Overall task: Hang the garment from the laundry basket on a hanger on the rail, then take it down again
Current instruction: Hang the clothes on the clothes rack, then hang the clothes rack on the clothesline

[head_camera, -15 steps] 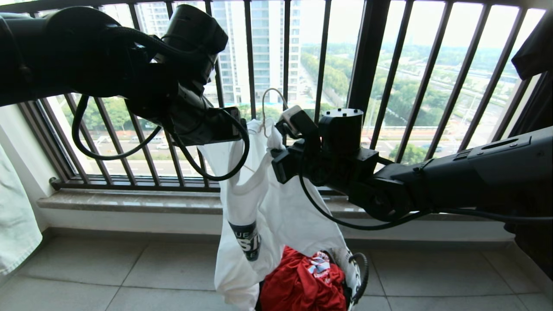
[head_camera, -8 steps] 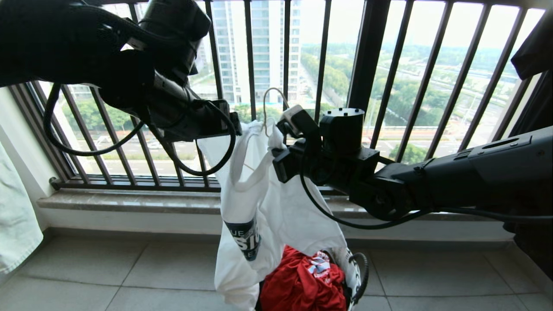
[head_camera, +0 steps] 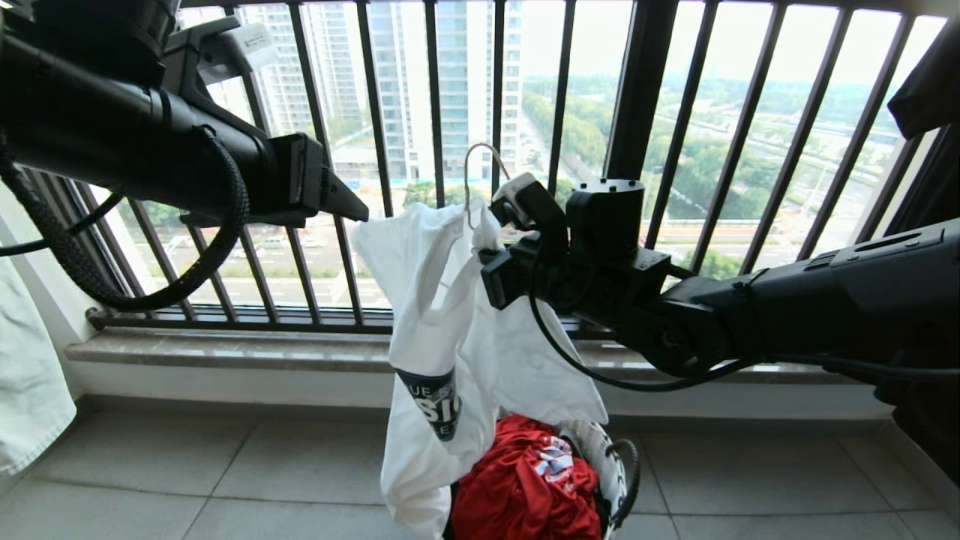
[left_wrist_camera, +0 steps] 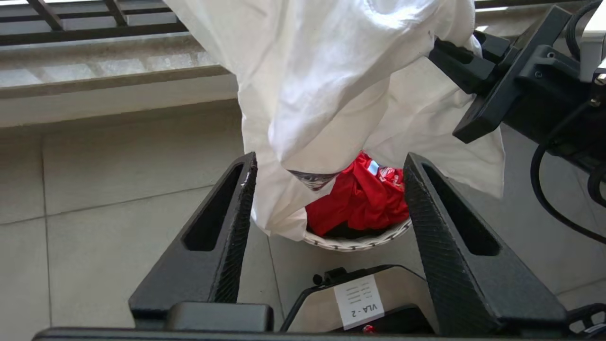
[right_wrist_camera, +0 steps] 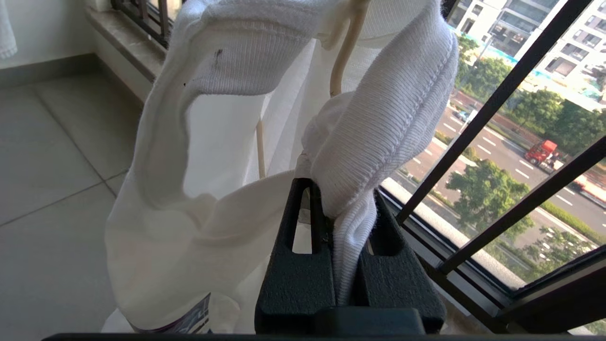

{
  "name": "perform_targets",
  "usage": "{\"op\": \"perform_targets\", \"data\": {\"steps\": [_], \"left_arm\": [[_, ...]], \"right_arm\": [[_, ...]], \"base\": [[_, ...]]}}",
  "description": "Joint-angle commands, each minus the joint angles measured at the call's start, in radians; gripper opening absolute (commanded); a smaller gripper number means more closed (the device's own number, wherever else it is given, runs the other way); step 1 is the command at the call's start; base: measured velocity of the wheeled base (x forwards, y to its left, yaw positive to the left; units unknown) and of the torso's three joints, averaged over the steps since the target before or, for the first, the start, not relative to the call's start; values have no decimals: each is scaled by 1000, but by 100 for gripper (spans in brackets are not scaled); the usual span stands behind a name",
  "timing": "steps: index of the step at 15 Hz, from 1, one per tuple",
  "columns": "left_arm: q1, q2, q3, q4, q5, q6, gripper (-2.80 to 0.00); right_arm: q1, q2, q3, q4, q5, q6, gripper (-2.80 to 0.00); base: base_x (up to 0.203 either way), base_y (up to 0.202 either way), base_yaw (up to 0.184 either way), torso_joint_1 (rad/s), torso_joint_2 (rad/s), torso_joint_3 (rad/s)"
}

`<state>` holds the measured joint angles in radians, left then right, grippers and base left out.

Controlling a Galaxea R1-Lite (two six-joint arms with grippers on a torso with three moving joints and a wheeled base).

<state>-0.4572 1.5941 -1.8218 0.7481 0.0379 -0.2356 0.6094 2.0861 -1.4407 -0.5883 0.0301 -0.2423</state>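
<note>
Two arms share the head view, and each wrist camera adds what that view cannot give. From the head, the right gripper (head_camera: pixel 491 225) is at the collar of the garment (head_camera: pixel 442 330), a white T-shirt hanging in the middle of the scene in front of the black balcony railing (head_camera: pixel 637 112), its lower end drooping into the laundry basket (head_camera: pixel 611 465) on the tiled floor (head_camera: pixel 225 480). A thin loop of the hanger (head_camera: pixel 480 161) rises above the collar, but the head view does not show how the shirt is gripped. The right wrist view settles it: the two black fingers (right_wrist_camera: pixel 293 279) are pressed together on a fold of the ribbed neckband, and the hanger's cream neck runs up through the neck opening just beyond them. The left gripper (head_camera: pixel 337 201) is to the left of the shirt, apart from it, its tip aimed toward the cloth; the head view shows it only side-on. Its own wrist view looks down past widely spread, empty fingers (left_wrist_camera: pixel 227 227), with the shirt's hem, part of its dark logo, the red cloth (left_wrist_camera: pixel 364 201) and the basket's woven rim seen between them. A pale cloth (head_camera: pixel 26 390) hangs at the far left edge.
</note>
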Motion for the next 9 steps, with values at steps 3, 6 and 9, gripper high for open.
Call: {"op": "perform_targets", "data": {"steps": [3, 6, 9], "left_arm": [[163, -84, 49, 13, -218, 345, -280], [185, -82, 52, 48, -268, 494, -280], [204, -88, 47, 91, -436, 618, -280]], "right_arm": [[1, -28, 23, -1, 34, 3, -280], [1, -45, 30, 7, 93, 33, -280], [1, -90, 99, 10, 233, 45, -280]], "base": [[0, 0, 0, 0, 0, 0], [0, 0, 0, 0, 0, 0], [0, 0, 0, 0, 0, 0]]}}
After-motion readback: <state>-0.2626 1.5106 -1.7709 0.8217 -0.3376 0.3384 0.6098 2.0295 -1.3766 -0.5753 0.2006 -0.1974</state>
